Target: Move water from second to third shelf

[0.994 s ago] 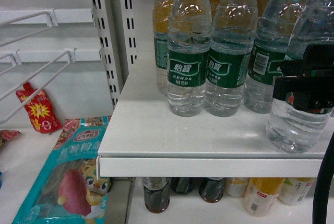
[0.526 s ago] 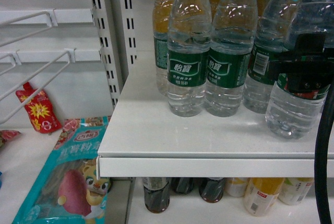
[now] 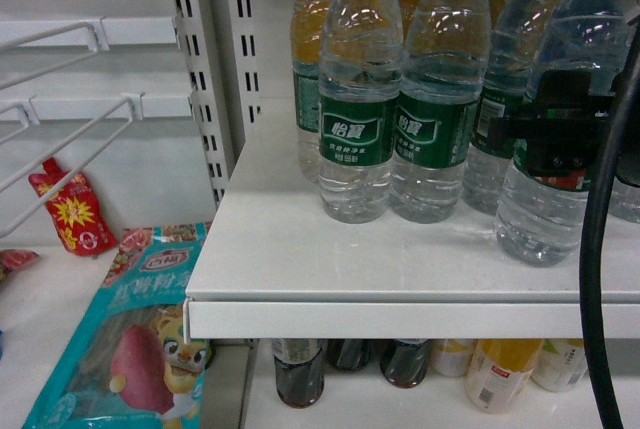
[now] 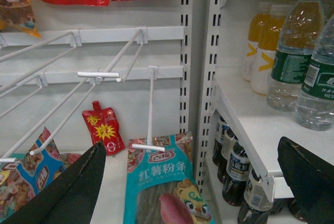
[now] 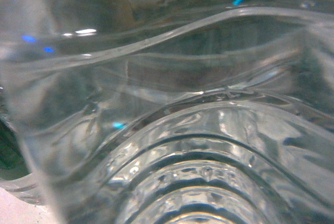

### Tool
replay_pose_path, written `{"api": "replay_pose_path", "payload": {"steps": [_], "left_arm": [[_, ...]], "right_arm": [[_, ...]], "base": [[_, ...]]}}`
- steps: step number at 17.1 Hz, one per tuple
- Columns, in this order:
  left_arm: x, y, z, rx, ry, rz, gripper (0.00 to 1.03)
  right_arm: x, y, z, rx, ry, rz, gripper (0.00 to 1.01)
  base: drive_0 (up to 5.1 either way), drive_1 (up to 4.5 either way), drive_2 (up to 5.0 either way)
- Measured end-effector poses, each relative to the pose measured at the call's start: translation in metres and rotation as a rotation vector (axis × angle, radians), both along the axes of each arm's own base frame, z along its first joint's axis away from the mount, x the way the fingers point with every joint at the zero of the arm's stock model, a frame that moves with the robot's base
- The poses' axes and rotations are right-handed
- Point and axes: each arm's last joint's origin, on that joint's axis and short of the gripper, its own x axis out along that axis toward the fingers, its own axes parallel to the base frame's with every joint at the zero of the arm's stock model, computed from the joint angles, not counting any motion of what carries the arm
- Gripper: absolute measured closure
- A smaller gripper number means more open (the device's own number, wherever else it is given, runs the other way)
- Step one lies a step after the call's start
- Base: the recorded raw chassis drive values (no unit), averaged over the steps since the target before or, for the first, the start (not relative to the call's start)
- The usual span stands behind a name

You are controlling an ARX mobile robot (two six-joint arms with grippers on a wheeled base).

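The water bottle [image 3: 548,211] stands at the right near edge of the white shelf [image 3: 300,269], with the right claw [image 3: 560,134] clamped round its green label; it looks upright, base on or just above the shelf. The right wrist view shows only its ribbed clear plastic [image 5: 198,130] filling the picture, pressed right up to the lens.

To its left, slightly farther back, two more water bottles [image 3: 358,119] stand side by side, touching, and another [image 3: 500,99] stands just behind the gripped one. Behind them are orange juice bottles [image 3: 312,39]; their number I cannot make out.

Under the shelf the head view shows three dark cola bottles [image 3: 300,371] and three pale juice bottles [image 3: 500,374].

The left wrist view shows what the head view partly misses: the left claw [image 4: 193,182] with its dark fingers [image 4: 73,192] spread wide apart, holding nothing, and white wire hooks [image 4: 99,75] beyond. A teal snack bag [image 4: 167,182] and a small red packet [image 4: 104,127] lie below them.
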Motion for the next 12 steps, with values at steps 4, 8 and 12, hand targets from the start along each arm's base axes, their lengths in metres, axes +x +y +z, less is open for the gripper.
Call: {"api": "replay_pose_path", "payload": {"steps": [4,8,12], "left_arm": [[0.0000,0.0000,0.0000,0.000,0.000,0.000,0.05],[0.0000,0.0000,0.0000,0.000,0.000,0.000,0.05],[0.0000,0.0000,0.0000,0.000,0.000,0.000,0.05]], "right_arm": [[0.0008,0.0017,-0.0017,-0.002,-0.002,-0.003,0.60],[0.0015,0.0001,-0.0024,0.003,0.001,0.011,0.37],[0.0024,-0.0008,-0.0003,0.015,-0.019,0.024,0.04]], "base": [[0.0,0.00,0.0],[0.0,0.00,0.0],[0.0,0.00,0.0]]}}
